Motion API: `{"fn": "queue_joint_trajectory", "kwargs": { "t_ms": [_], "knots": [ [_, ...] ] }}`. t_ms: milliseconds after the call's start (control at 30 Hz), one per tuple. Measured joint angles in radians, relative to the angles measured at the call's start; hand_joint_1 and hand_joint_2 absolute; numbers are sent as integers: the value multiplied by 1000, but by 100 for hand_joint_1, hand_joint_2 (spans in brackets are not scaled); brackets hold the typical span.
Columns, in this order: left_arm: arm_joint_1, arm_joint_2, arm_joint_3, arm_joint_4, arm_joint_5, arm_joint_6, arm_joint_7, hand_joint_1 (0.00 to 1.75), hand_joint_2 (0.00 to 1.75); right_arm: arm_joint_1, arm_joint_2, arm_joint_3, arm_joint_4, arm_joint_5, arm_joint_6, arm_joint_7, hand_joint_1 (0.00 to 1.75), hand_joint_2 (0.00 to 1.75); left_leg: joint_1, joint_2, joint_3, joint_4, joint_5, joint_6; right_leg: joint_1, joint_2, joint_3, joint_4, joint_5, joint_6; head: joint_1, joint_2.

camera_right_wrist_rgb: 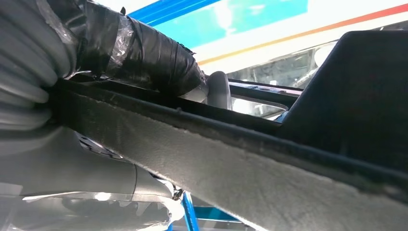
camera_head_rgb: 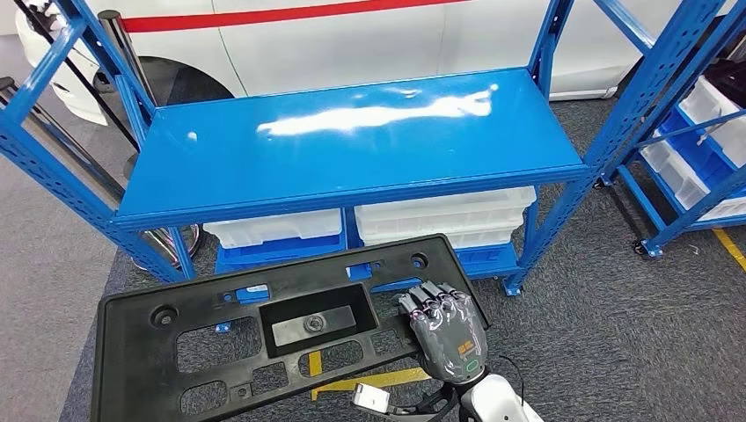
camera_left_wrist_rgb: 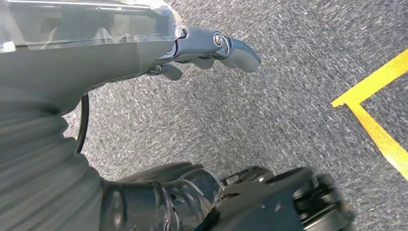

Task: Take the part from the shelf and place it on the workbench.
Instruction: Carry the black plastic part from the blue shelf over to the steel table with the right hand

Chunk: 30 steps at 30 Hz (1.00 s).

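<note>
The right hand is gripping the large black plastic part at its right end, fingers lying over the top face while the right wrist view is showing the thumb pressing from beneath the panel's edge. The part is hanging in the air in front of the robot, low and near its body, with the blue shelf standing just beyond it and white bins sitting on the lower level. The left hand is hanging over the grey carpet floor near a yellow floor line, holding nothing; its fingers are lying loosely bent, neither clenched nor spread wide. The main risk, as I judge it, is coming from the one-sided hold: the panel is long and wide, and all its weight is reaching out leftward from a single grip at one end, so it may be sagging or twisting between thumb and fingers, and any quick turn toward the table could be swinging it loose. The far left end could also be catching on the shelf's blue upright while the robot is turning away. No table is in sight here, so the carrying is probably far from over.
</note>
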Motion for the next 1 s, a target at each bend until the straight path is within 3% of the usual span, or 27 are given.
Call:
{"fn": "queue_joint_trajectory", "kwargs": {
  "t_ms": [67,133,233,267,300,367,433,467,533,600,633,733,800,900,933,967,1000],
  "knots": [
    [-2,1,0,0,2,2,0,0,175,0,0,0,0,-1,0,-1,166,175,-6,-1,80,-142,48,19,3,0,-1,-1,5,3,0,0],
    [-4,2,0,1,6,5,0,0,175,0,1,0,0,-4,1,-2,166,175,-13,-1,117,-217,66,32,1,-1,-3,-4,13,12,0,0],
    [-2,2,0,1,8,7,-1,0,175,0,5,0,0,-10,2,-3,166,175,-14,1,118,-238,86,40,-1,-2,-4,-11,21,31,0,0],
    [-2,2,0,1,9,8,-1,0,175,0,5,0,0,-12,2,-4,166,175,-11,3,119,-250,97,45,1,-1,-9,-1,9,35,0,0],
    [-3,2,0,1,9,8,-1,0,175,0,5,0,0,-14,2,-4,166,175,-7,5,119,-262,108,49,2,1,-21,28,-16,39,0,0],
    [-4,2,0,1,9,8,-3,0,175,0,5,0,2,-20,3,-6,166,175,-5,7,110,-267,119,54,1,3,-65,138,-89,45,1,0],
    [-2,2,-1,1,9,8,-5,0,175,3,5,0,5,-27,3,-8,166,175,-5,8,97,-259,122,54,-3,3,-96,230,-124,51,1,0],
    [-1,2,-1,1,9,8,-6,0,175,5,5,0,7,-31,4,-9,166,175,-4,9,91,-254,123,52,-6,2,-90,231,-116,55,1,0],
    [-1,2,-1,1,10,8,-8,0,175,8,5,0,10,-42,4,-11,166,175,-2,12,81,-238,120,47,-12,-6,-27,133,-62,59,1,0],
    [-2,2,-1,1,11,8,-11,0,175,10,6,0,12,-52,3,-13,166,175,-5,15,69,-216,113,35,-10,-23,28,27,-32,53,0,0],
    [-1,2,-1,1,11,8,-13,0,175,14,7,0,12,-56,2,-14,166,175,-7,17,64,-207,110,29,-8,-27,37,5,-31,47,0,0],
    [-1,2,-1,1,11,8,-15,0,175,31,9,0,14,-62,-2,-16,166,175,-7,25,58,-200,108,16,-7,-17,31,-1,-26,25,0,0],
    [-1,2,-1,1,8,8,-15,0,175,41,11,0,14,-63,-7,-20,166,175,-4,18,42,-161,74,4,-11,-10,26,-4,-19,13,0,0],
    [0,2,-1,1,5,8,-15,0,175,59,19,-1,14,-59,-30,-29,166,175,2,6,-28,13,-25,-10,-11,2,17,-5,-12,5,0,0],
    [1,2,-1,1,5,8,-15,0,175,67,20,-2,14,-57,-39,-32,166,175,3,6,-43,56,-39,-11,-11,7,15,-5,-11,4,0,0],
    [3,2,-1,1,5,8,-15,0,175,75,21,-2,13,-55,-47,-33,166,175,3,6,-42,63,-33,-11,-11,12,15,-5,-10,4,0,0],
    [3,2,-1,1,5,8,-15,0,175,83,22,-3,12,-54,-53,-34,166,175,3,4,-21,29,-8,-9,-11,19,15,-5,-9,5,0,0]
  ]
}}
